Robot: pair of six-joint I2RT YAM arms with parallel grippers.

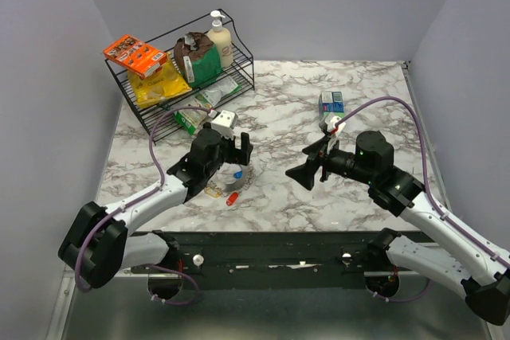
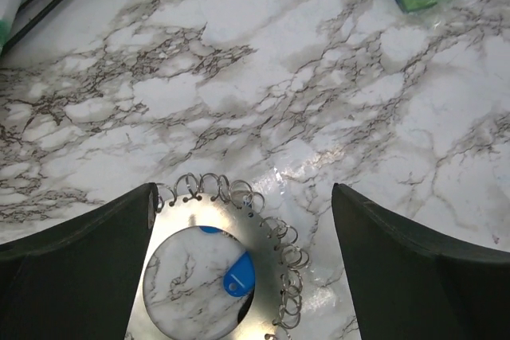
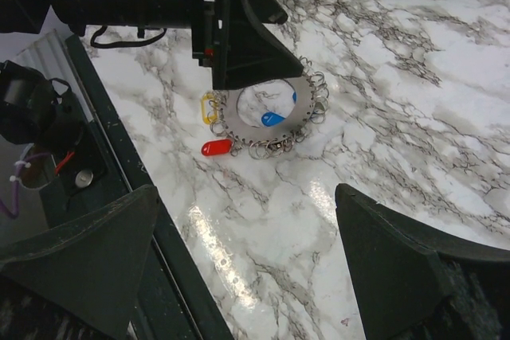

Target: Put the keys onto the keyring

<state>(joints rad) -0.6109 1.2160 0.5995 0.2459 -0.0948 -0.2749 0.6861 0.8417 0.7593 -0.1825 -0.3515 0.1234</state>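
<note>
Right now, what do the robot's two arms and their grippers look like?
The left arm and right arm have white links with bulky black joints. A purple cable loops along each one. The left gripper and right gripper are matte black, with broad wedge-shaped fingers.

Table (image 1: 271,197) is shown white, grey-veined marble | keyring (image 2: 211,211) silvery-grey | blue key head (image 2: 239,276) | red key head (image 3: 216,148) | yellow key head (image 3: 208,107)
</note>
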